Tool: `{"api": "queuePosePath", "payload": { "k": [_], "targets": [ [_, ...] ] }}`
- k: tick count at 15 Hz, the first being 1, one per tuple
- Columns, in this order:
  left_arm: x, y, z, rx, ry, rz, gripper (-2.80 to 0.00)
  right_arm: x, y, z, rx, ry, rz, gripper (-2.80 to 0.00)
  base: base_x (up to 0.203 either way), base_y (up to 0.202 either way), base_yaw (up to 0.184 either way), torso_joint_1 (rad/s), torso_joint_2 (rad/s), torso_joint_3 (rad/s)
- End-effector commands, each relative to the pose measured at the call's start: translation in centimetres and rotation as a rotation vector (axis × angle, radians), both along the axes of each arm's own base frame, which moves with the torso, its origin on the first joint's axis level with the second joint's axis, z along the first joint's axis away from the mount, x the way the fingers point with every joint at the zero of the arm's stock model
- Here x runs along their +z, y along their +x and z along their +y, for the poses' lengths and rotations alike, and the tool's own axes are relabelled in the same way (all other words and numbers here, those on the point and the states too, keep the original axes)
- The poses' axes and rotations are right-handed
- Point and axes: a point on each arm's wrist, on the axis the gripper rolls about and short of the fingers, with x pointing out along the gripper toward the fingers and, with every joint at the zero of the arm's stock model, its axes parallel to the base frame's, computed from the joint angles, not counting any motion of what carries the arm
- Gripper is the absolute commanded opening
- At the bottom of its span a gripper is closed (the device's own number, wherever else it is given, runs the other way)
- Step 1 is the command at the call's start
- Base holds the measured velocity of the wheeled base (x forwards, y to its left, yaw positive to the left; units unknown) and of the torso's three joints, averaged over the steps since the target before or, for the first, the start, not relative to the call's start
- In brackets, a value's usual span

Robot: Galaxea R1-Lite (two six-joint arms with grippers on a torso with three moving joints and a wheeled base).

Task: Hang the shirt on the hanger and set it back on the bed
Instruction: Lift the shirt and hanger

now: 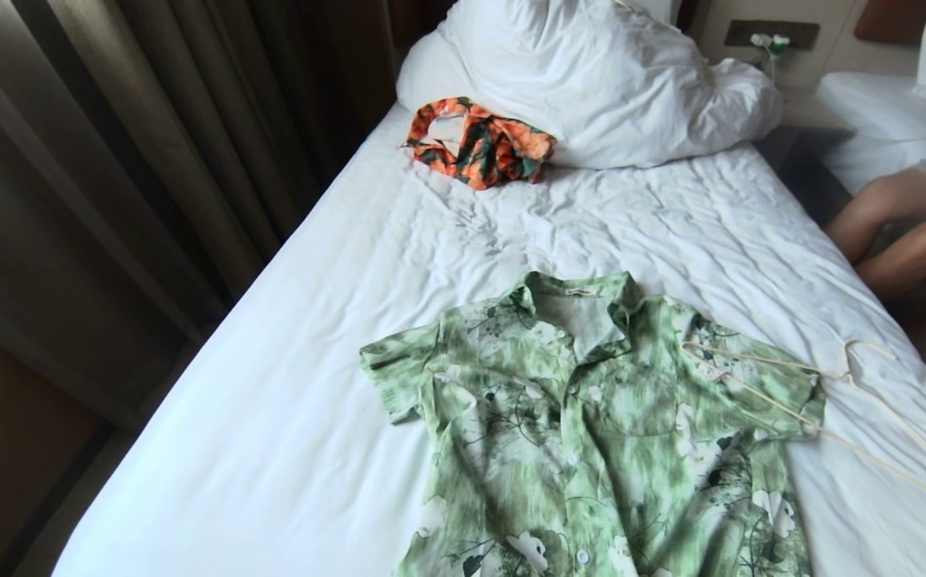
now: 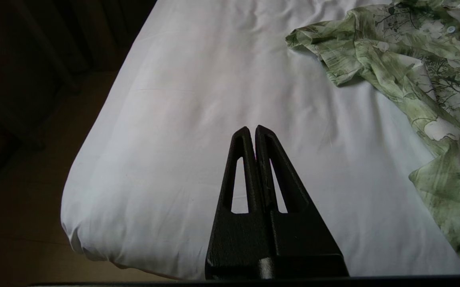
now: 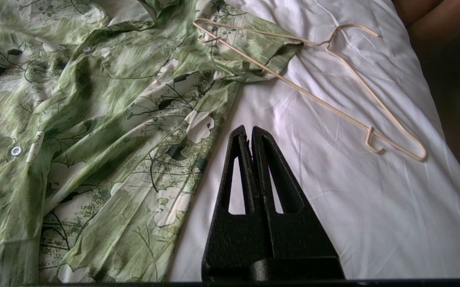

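The green and white floral shirt lies flat, front up, on the bed's white sheet. The cream hanger lies on the sheet at the shirt's right, one end resting on the right sleeve. Neither arm shows in the head view. My left gripper is shut and empty above bare sheet, to the left of the shirt's sleeve. My right gripper is shut and empty above the sheet, between the shirt's side and the hanger.
An orange and dark green garment lies by the white pillow at the head of the bed. Dark curtains hang along the left. A person's legs rest at the right edge, beside a second white bed.
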Motion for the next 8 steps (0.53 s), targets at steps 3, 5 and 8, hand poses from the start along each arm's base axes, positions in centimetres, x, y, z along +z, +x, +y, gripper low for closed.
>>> {"api": "queuePosePath", "payload": {
  "k": [3,5,8],
  "targets": [
    [0.0,0.0,0.0,0.002,0.000,0.000,-2.80,-0.2,0.1,0.0,0.001,0.000,0.009,-2.80,0.000,0.000,0.000,0.000,0.00,0.000],
    [0.0,0.0,0.0,0.002,0.000,0.000,-2.80,-0.2,0.1,0.0,0.000,0.001,0.007,-2.80,0.000,0.000,0.000,0.000,0.00,0.000],
    [0.0,0.0,0.0,0.000,0.000,0.000,-2.80,1.9,-0.6,0.0,0.010,0.000,-0.051,-2.80,0.000,0.000,0.000,0.000,0.00,0.000]
  ]
}}
